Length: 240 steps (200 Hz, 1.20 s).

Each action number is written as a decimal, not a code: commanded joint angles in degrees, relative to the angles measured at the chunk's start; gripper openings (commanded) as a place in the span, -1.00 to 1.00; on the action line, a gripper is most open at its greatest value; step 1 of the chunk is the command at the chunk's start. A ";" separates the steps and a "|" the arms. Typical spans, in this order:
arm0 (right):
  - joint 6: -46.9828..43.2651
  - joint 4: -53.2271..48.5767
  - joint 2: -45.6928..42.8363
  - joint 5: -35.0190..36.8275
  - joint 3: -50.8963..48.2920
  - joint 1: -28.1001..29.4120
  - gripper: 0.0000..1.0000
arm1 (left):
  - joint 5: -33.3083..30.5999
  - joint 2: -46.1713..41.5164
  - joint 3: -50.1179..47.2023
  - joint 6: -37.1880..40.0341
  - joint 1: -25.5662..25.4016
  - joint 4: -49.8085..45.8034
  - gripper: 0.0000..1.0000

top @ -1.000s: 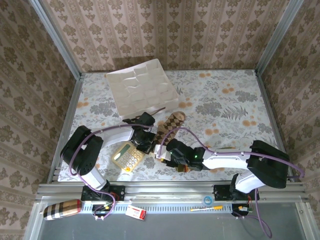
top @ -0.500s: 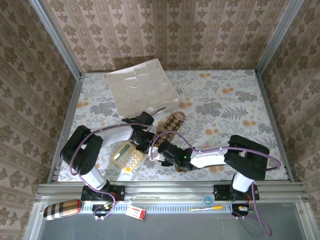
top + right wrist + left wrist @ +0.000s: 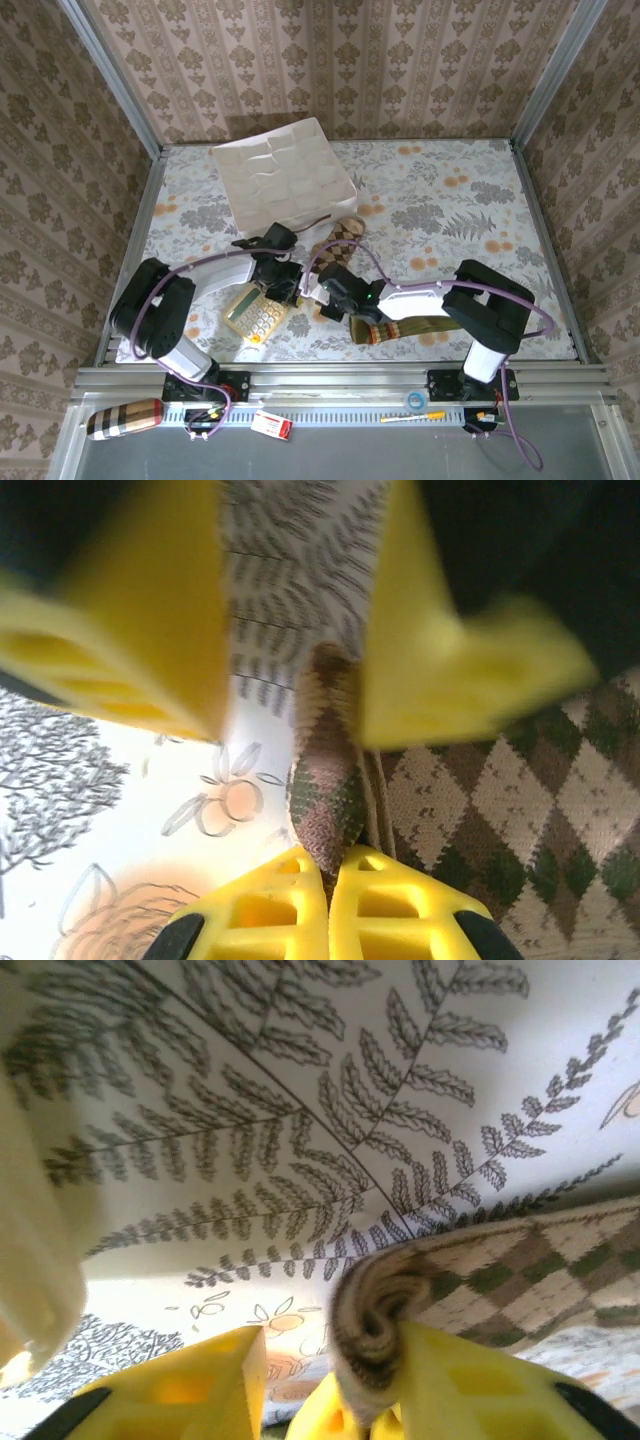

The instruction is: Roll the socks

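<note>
The brown-and-tan argyle sock (image 3: 345, 238) lies at mid-table, its near end rolled up. In the left wrist view that rolled end (image 3: 372, 1325) rests against one yellow finger (image 3: 480, 1380), and the left gripper (image 3: 330, 1348) is open with a gap on the other side. My right gripper (image 3: 330, 865) is shut on a pinched fold of the argyle sock (image 3: 322, 800), right beside the left gripper's fingers (image 3: 150, 630). From above, the left gripper (image 3: 287, 283) and right gripper (image 3: 322, 293) meet at the sock's near end. The olive sock (image 3: 420, 326) lies under the right arm.
A yellow calculator (image 3: 255, 312) sits just left of the grippers. A white compartment tray (image 3: 285, 180) stands at the back left. The floral tablecloth (image 3: 450, 210) is bare to the right. Patterned walls close in the table.
The left gripper has opened off the rolled sock end. The right gripper has slid left to that end and shut on a fold of the argyle sock.
</note>
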 commanded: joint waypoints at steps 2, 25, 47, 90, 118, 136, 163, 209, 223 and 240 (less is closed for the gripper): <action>8.16 -8.91 -0.56 -14.34 0.42 -4.70 -1.00 | 0.00 -2.89 -0.71 2.38 1.47 2.93 -0.05; 11.23 -11.78 0.74 -21.59 1.96 -8.77 -1.00 | -0.22 -4.07 0.46 4.84 1.75 2.67 0.01; 13.27 -14.07 2.60 -26.49 3.85 -11.75 -1.00 | -0.45 -5.20 0.70 6.76 1.68 3.30 0.02; 16.78 -18.72 7.13 -30.95 7.99 -16.17 -1.00 | 1.30 -4.88 -1.79 7.36 0.41 9.18 -0.04; 18.00 -20.61 9.10 -32.99 9.47 -18.18 -1.00 | 2.08 -3.38 -2.76 6.48 -0.36 12.52 -0.15; 18.44 -21.62 10.15 -33.99 10.03 -19.01 -1.00 | 2.18 -2.19 -2.77 6.53 -0.70 13.57 -0.15; 19.11 -22.98 11.32 -35.65 11.13 -20.01 -1.00 | 2.32 0.06 -3.02 6.55 -1.30 15.69 -0.16; 20.10 -24.08 12.91 -36.87 12.28 -20.99 -1.00 | 1.27 4.27 -2.16 7.25 -1.94 16.47 -0.20; 20.19 -24.11 13.18 -37.17 12.34 -21.08 -1.00 | 0.30 4.86 -2.07 7.16 -1.95 15.42 -0.26; 20.21 -24.07 13.47 -37.56 12.52 -21.18 -1.00 | -1.32 5.72 -2.07 7.14 -2.04 14.24 -0.38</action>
